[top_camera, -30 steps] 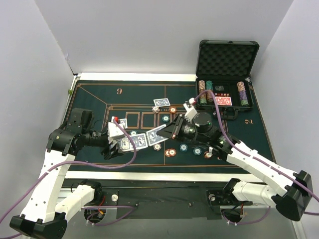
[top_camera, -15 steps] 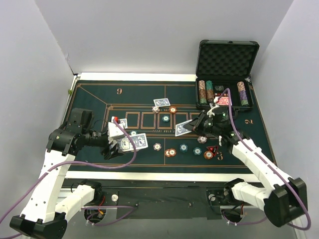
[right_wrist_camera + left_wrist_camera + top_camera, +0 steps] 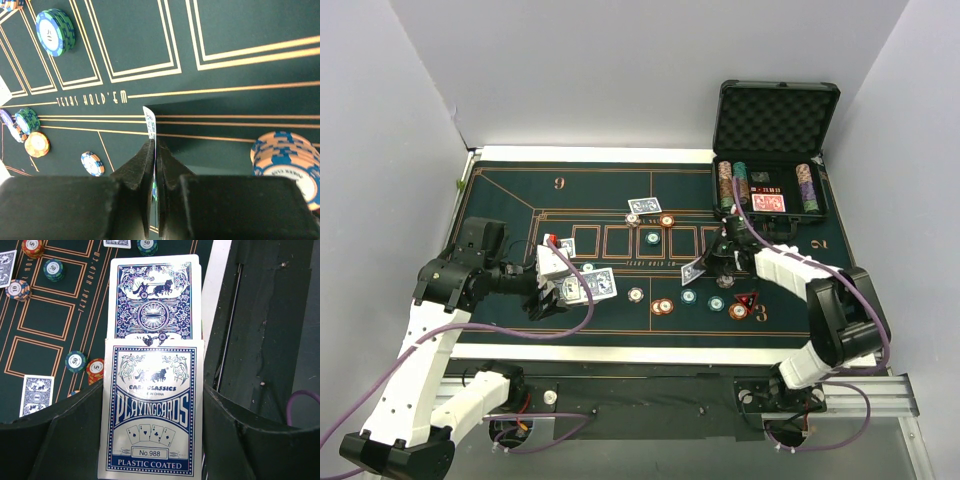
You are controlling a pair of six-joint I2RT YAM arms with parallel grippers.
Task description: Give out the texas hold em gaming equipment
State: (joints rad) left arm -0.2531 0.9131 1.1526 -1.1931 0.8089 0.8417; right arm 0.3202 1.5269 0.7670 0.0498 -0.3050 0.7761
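Observation:
My left gripper [image 3: 560, 290] is shut on a blue pack of playing cards [image 3: 151, 415] and holds it over the mat's near left part. Several blue-backed cards stick out of the pack's top. My right gripper [image 3: 717, 260] is shut on a single blue-backed card [image 3: 694, 269], which hangs tilted just above the mat right of centre. In the right wrist view that card [image 3: 150, 121] shows edge-on between the closed fingers [image 3: 142, 165]. One blue-backed card lies at the mat's far middle. Several poker chips [image 3: 662, 306] are spread over the centre of the mat.
A green Texas Hold'em mat [image 3: 520, 200] covers the table. An open black case [image 3: 775, 120] stands at the far right, holding chip stacks and a red-backed deck [image 3: 767, 203]. A small red marker [image 3: 750, 298] lies near the right arm. An orange-blue chip stack [image 3: 286, 160] is close beside the right fingers.
My right arm has swung from beside the pack on the left over to right of centre, carrying one card with it. The left arm and its pack have stayed put.

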